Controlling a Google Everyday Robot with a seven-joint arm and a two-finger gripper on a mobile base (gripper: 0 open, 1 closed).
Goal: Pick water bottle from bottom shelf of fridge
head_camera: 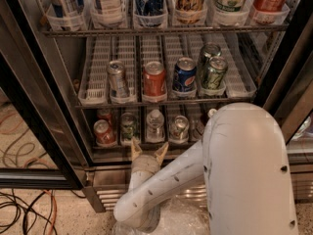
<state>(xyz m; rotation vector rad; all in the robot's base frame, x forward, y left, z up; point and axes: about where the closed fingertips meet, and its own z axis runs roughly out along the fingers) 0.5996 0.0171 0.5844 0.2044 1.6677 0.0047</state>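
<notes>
The water bottle [155, 125] stands upright in the middle lane of the bottom shelf [113, 145] of the fridge [66, 82], close between a green can [128, 127] and a silver can [179, 128]. The gripper [148, 152] hovers just outside the front rail, fingers apart and empty, aimed a touch left of the bottle. The likely trouble is a finger clipping the green can or the rail on entry, since the lanes leave little room.
</notes>
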